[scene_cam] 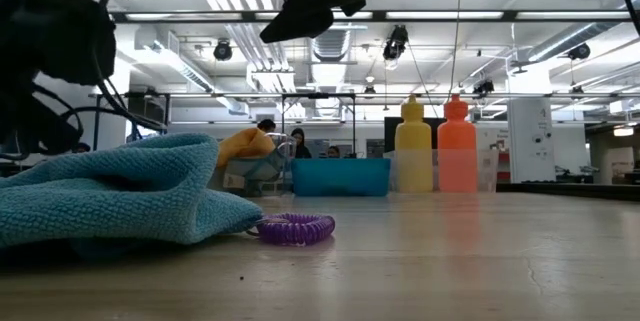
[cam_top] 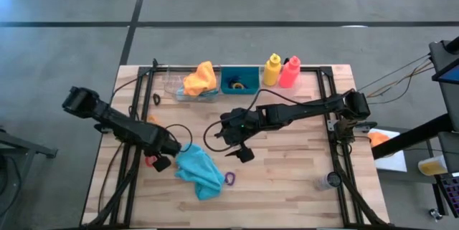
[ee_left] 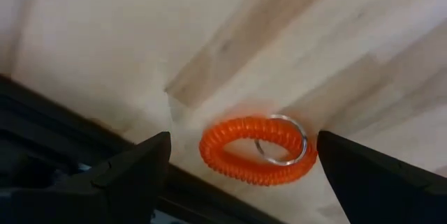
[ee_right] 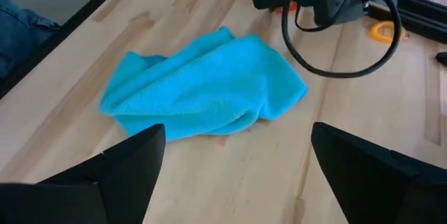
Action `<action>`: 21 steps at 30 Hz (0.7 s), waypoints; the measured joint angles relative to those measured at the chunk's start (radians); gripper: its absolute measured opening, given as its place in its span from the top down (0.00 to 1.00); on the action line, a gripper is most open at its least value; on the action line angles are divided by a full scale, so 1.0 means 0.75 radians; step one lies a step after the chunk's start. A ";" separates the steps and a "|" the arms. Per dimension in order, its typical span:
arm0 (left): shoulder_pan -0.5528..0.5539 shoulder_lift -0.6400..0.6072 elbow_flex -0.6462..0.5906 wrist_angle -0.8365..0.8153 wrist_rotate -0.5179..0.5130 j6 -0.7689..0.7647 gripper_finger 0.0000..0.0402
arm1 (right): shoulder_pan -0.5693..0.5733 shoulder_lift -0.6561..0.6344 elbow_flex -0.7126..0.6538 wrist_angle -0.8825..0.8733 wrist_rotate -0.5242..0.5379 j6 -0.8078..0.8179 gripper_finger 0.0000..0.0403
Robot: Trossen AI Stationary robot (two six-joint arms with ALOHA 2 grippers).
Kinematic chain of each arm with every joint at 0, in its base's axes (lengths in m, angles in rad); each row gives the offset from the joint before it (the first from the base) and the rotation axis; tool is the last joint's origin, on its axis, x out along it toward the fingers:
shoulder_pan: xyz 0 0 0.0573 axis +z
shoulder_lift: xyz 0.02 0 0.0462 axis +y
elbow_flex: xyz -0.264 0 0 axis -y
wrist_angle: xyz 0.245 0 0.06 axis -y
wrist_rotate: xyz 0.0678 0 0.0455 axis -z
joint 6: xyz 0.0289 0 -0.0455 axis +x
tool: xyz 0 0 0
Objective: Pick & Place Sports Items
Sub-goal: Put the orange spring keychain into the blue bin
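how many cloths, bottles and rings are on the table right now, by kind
cloths: 2, the teal cloth and the orange cloth
bottles: 2, the yellow bottle and the pink-red bottle
rings: 4, the purple ring, the red-orange ring, the small orange ring and the black ring
total: 8
What lies in the teal bin is too small to tell.

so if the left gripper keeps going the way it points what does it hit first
Most likely the orange ring: it lies on the table between the open fingers of the left gripper, though how far below is unclear.
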 joint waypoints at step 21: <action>-0.008 0.105 -0.015 0.063 0.127 0.147 0.86 | 0.007 0.001 -0.055 0.024 -0.009 0.009 0.11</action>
